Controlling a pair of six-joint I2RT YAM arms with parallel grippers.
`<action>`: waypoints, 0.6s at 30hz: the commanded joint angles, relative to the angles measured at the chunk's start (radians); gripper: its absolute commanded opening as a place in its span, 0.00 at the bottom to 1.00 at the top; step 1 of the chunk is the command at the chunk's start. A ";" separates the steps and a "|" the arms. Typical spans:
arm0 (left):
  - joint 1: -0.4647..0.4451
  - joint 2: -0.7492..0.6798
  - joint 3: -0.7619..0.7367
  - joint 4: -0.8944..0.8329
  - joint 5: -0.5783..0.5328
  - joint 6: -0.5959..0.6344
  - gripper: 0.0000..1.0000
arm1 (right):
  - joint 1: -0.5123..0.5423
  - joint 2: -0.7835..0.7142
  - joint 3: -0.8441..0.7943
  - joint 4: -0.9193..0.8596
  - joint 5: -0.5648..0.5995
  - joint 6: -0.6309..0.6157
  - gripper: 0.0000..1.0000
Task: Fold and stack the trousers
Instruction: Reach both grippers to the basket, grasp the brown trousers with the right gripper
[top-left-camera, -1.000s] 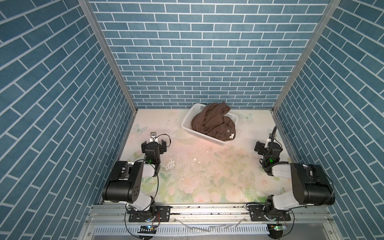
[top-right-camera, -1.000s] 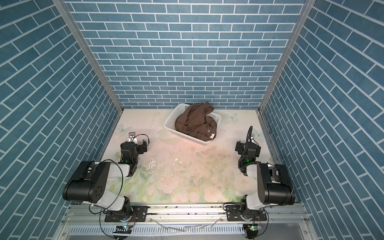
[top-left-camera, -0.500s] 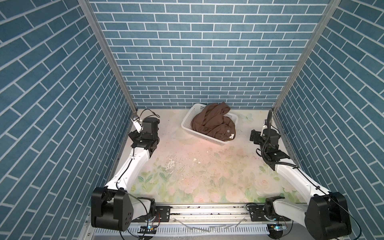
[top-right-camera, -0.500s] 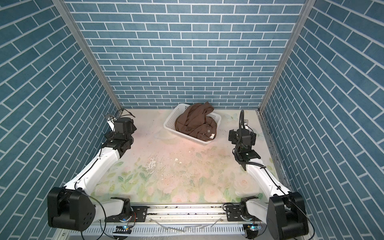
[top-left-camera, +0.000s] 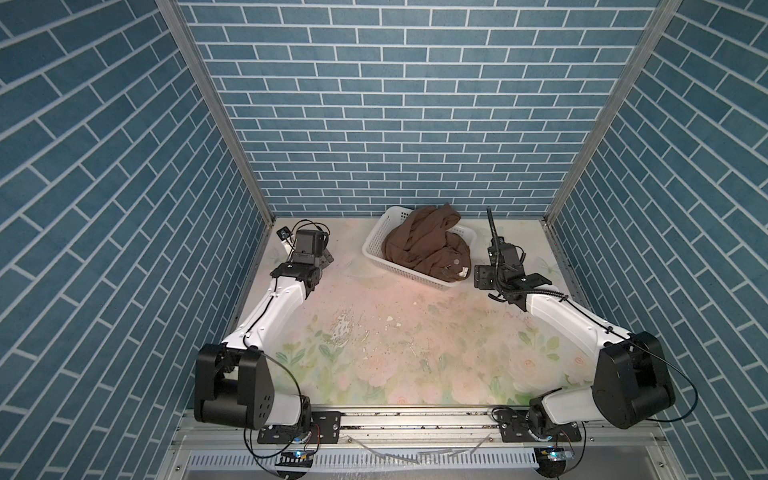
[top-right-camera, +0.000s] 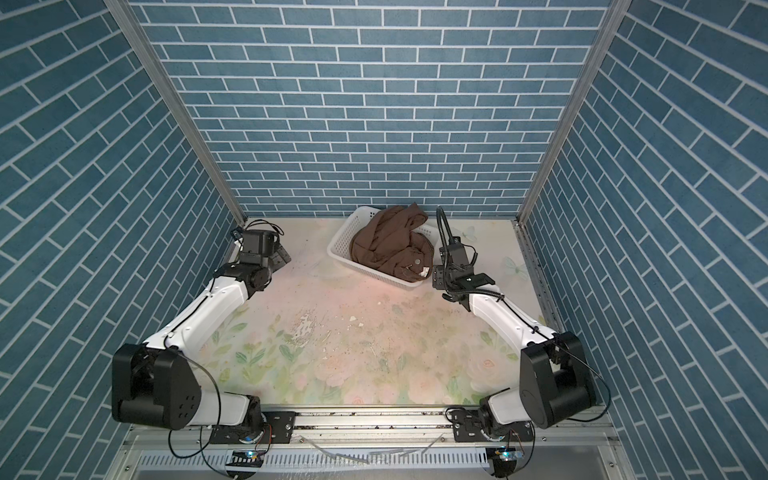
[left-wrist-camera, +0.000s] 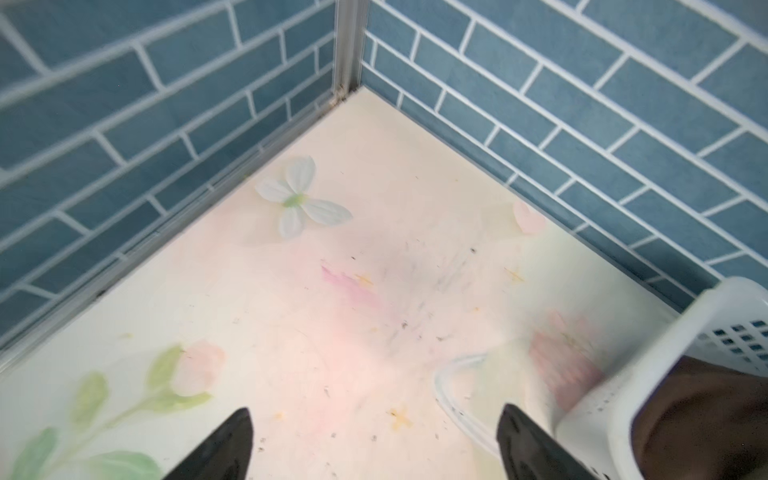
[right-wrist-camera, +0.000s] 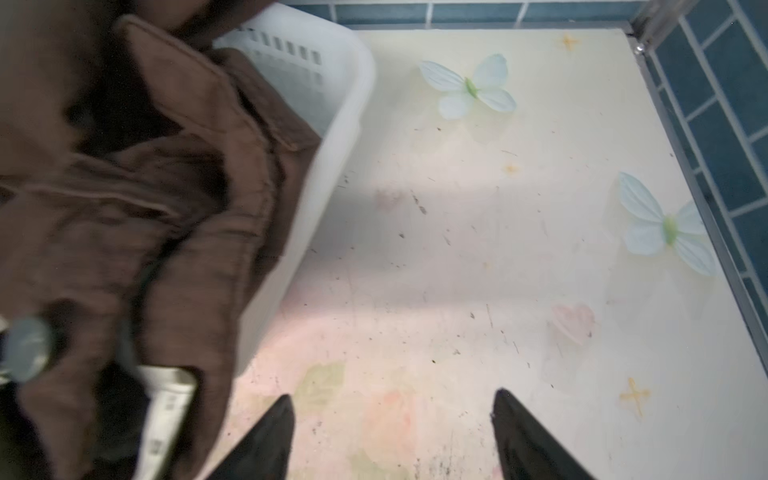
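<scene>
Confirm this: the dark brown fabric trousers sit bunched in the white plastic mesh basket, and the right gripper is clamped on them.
Wrong on the grip. The dark brown fabric trousers do sit bunched in the white plastic mesh basket, but the right gripper holds nothing: the right wrist view shows its jaws open over the floral table beside the basket.

Brown trousers (top-right-camera: 386, 245) crumpled in white basket (top-right-camera: 374, 275) at table (top-right-camera: 353, 357) rear; left gripper (top-right-camera: 280, 257) well apart, right gripper (top-right-camera: 435, 277) just beside basket corner.
</scene>
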 joint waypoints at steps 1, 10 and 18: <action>-0.027 0.097 0.064 0.039 0.173 0.001 0.85 | 0.041 0.042 0.114 -0.020 -0.041 0.023 0.66; -0.123 0.385 0.310 0.066 0.266 0.020 0.85 | 0.126 0.170 0.290 -0.079 -0.105 0.045 0.71; -0.196 0.555 0.467 0.065 0.329 0.026 0.80 | 0.117 0.148 0.357 -0.223 -0.189 0.045 0.78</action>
